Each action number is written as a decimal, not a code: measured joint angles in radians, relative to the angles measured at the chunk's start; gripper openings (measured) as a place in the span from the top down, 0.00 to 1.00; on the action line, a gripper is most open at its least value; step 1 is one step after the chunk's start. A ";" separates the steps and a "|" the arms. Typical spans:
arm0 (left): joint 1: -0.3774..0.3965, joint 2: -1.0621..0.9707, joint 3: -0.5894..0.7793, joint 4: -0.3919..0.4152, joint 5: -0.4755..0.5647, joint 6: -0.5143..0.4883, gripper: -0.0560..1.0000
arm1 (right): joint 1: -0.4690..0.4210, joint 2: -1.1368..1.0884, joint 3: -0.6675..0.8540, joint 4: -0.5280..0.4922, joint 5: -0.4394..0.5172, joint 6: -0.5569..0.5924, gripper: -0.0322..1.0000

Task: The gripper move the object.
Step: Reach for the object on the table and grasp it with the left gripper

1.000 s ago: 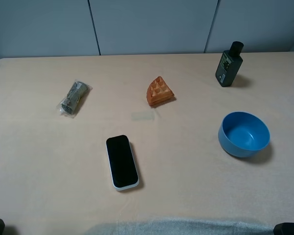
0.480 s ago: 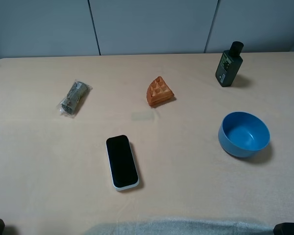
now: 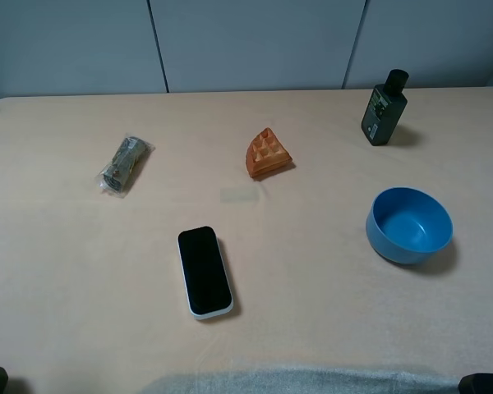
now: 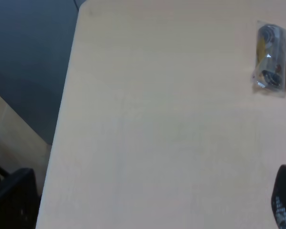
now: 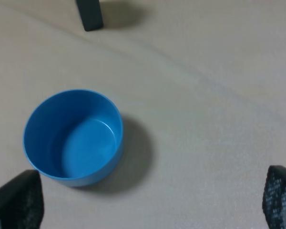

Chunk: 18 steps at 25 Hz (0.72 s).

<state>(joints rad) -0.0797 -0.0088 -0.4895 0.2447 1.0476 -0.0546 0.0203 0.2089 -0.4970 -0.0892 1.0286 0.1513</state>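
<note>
The object, a small crinkly clear packet (image 3: 123,164) with dark green-grey contents, lies on the beige table at the far left. It also shows in the left wrist view (image 4: 270,64), far ahead of my left gripper (image 4: 150,195), whose dark fingers stand wide apart and empty near the table's left edge. My right gripper (image 5: 145,195) is open and empty too, just short of the blue bowl (image 5: 74,136). In the high view only dark bits of the arms show at the bottom corners.
An orange waffle wedge (image 3: 268,153) lies mid-table. A black phone (image 3: 204,272) lies in front of it. The blue bowl (image 3: 408,224) sits at the right, with a dark green bottle (image 3: 384,107) behind it. The table's left edge (image 4: 62,119) drops to a dark floor.
</note>
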 joint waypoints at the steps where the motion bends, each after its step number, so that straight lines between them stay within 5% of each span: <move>1: 0.000 0.000 0.000 0.000 0.000 0.000 0.02 | 0.000 0.000 0.000 0.000 0.000 0.000 0.30; 8: 0.000 0.097 -0.080 0.006 0.001 0.000 0.02 | 0.000 0.000 0.000 0.000 0.000 0.000 0.30; 18: 0.000 0.496 -0.290 0.019 0.022 0.023 0.03 | 0.000 0.000 0.000 0.000 0.000 0.000 0.30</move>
<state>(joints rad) -0.0797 0.4871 -0.7797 0.2633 1.0692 -0.0319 0.0203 0.2089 -0.4970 -0.0892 1.0286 0.1513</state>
